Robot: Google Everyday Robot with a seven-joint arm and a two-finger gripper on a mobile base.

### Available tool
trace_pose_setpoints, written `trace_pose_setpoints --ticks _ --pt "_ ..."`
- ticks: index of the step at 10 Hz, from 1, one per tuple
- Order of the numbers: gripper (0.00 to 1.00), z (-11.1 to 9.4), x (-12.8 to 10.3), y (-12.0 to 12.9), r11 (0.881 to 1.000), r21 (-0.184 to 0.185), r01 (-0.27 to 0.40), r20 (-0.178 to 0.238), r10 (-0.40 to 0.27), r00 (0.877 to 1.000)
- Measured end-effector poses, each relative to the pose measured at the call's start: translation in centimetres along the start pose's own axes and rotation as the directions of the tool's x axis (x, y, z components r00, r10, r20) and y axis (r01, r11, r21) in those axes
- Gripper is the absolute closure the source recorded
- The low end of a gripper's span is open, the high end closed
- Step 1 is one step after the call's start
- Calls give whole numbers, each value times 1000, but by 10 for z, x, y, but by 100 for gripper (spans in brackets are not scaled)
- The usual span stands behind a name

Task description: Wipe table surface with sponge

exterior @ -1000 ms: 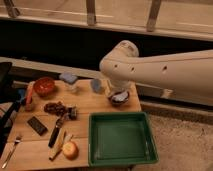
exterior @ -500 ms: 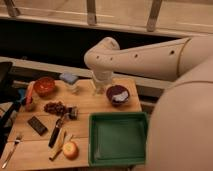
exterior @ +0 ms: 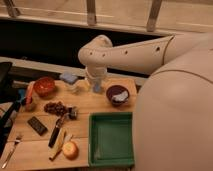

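- the arm has swung away from above the dark bowl (exterior: 118, 95) and along the back of the table. the gripper (exterior: 96, 86) now hangs near the far edge, with that bowl off to its right in the camera view.
- this brings it close to the sponge (exterior: 68, 78), which sits just to the gripper's left, near but not touching. i'd judge this to be the approach for the pick-up, with no wiping begun.
- the gripper's jaws stand wide apart and hold nothing (its tip blurs into something pale beneath it).
- the sponge is a small blue-grey pad with a flat top. it seems to rest on something pale, though i cannot tell what.
- the table surface (exterior: 100, 106) spreads out in front of the gripper in light wood, with a green tray (exterior: 111, 140) to the front right.
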Motion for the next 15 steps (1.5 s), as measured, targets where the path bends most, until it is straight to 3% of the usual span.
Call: trace_pose_setpoints --ticks 2,5,8,11,15 --pt "29 2 3 -1 1000 -5 -7 -2 7 1000" --pt "29 14 10 4 998 -63 -10 18 11 1000" --pt "29 22 -19 22 994 -92 56 58 -51 997" --pt "29 16 -57 26 986 -76 147 111 -138 984" --pt "29 8 -114 53 962 -77 260 204 -240 949"
